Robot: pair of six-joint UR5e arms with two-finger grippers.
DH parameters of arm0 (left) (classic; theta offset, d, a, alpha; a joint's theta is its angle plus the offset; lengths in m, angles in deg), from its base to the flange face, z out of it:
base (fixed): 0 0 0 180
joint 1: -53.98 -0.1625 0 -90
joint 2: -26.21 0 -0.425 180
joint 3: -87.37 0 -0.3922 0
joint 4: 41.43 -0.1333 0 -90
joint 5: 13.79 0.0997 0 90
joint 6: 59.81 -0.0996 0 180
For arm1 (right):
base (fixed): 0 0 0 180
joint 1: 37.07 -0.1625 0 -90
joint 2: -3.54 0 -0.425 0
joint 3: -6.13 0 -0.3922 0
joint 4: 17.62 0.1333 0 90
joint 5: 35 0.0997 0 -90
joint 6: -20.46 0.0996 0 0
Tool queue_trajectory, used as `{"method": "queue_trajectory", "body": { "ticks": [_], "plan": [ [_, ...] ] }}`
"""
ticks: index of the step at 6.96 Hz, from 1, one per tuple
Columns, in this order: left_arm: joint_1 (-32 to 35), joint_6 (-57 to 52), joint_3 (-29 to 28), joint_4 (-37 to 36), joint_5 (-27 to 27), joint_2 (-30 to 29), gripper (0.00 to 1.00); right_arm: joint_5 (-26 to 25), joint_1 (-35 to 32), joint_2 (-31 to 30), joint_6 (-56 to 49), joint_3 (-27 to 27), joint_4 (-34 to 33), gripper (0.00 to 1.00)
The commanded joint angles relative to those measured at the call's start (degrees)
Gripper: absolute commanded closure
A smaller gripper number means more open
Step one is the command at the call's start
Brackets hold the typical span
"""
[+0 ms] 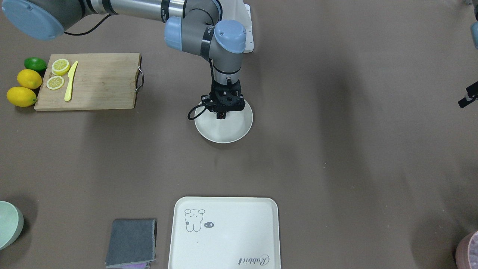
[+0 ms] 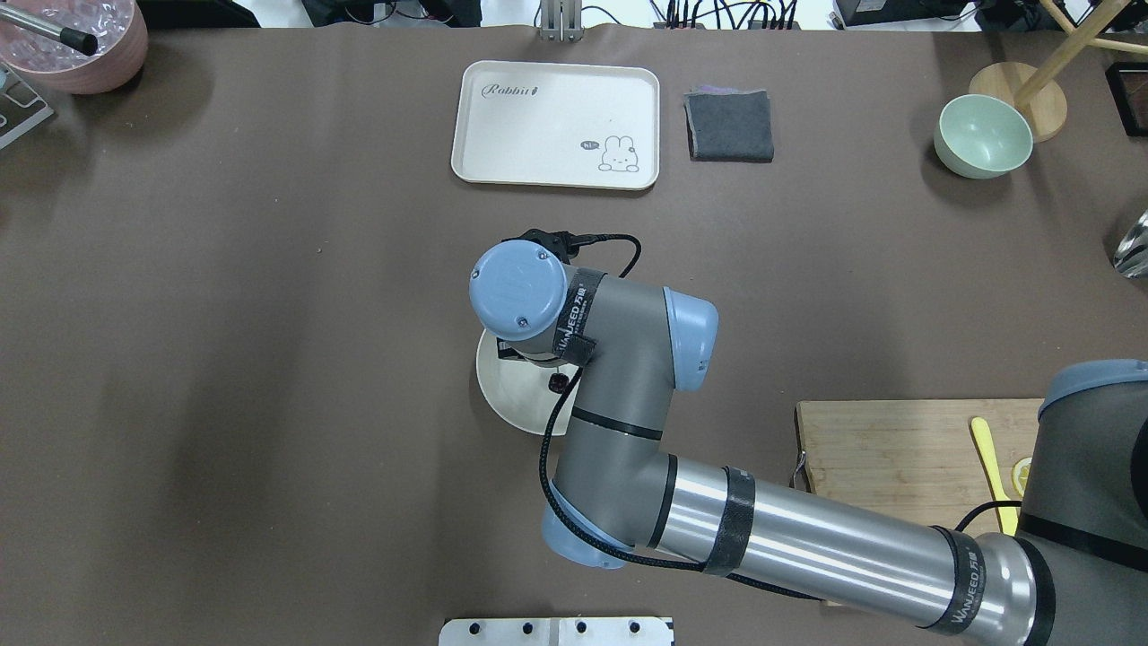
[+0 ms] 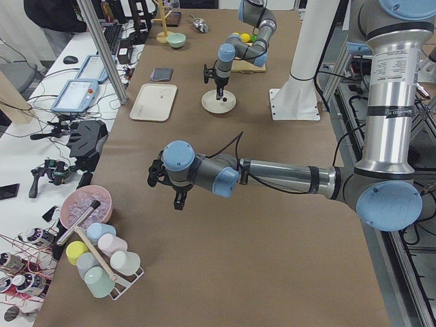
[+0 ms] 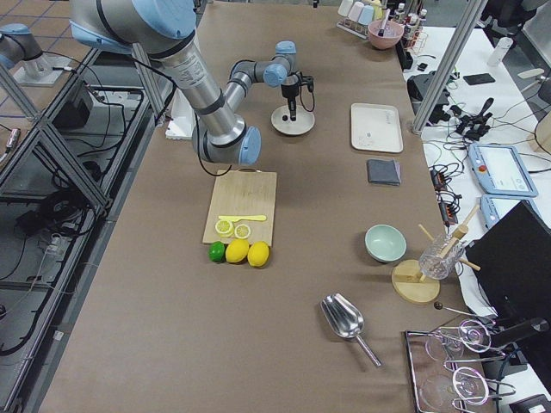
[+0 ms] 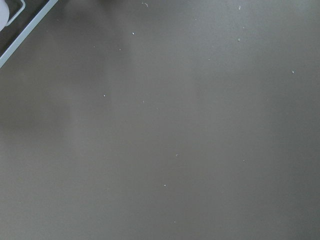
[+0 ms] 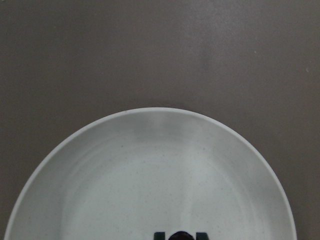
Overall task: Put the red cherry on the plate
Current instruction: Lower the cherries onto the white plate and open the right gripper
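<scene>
The round cream-white plate [image 1: 224, 136] lies mid-table, also seen as the plate [image 2: 502, 395] in the overhead view. My right gripper [image 1: 221, 116] points straight down over the plate's robot-side half. It is opening around the red cherry [image 2: 558, 383], a tiny dark red glossy thing just above the plate. In the right wrist view the cherry [image 6: 182, 235] shows at the bottom edge between the dark fingertips, over the plate [image 6: 150, 160]. My left gripper [image 3: 178, 199] hangs above bare table far from the plate. Only a dark part of it [image 1: 466, 99] reaches the front-facing view, and I cannot tell its state.
A wooden cutting board [image 1: 97, 86] holds lemon slices [image 1: 60, 66] and a yellow knife [image 1: 70, 81]; two lemons [image 1: 22, 96] and a lime [image 1: 35, 64] lie beside it. The rabbit tray [image 1: 224, 243], grey cloth [image 1: 131, 243], green bowl [image 1: 8, 224] and pink bowl [image 2: 72, 45] line the far side.
</scene>
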Motion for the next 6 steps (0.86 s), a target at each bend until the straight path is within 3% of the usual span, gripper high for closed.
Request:
{"method": "queue_trajectory", "body": {
  "ticks": [1,3,5,6],
  "plan": [
    [0.03,0.01,-0.04,-0.18,0.0,-0.01,0.02,0.1,-0.21,0.08,0.72,-0.24,-0.07,0.01],
    [-0.05,0.1,0.23,-0.18,0.0,-0.01,0.02,1.33,-1.0,-0.09,0.72,3.34,-0.86,0.0],
    [0.21,-0.25,0.4,0.08,0.0,0.25,0.02,10.52,-8.25,-2.1,-1.46,17.77,-11.7,0.0],
    [0.04,-0.08,0.84,0.34,-0.09,1.73,0.02,16.31,-14.56,-8.21,-7.22,27.61,-15.24,0.0]
  ]
}}
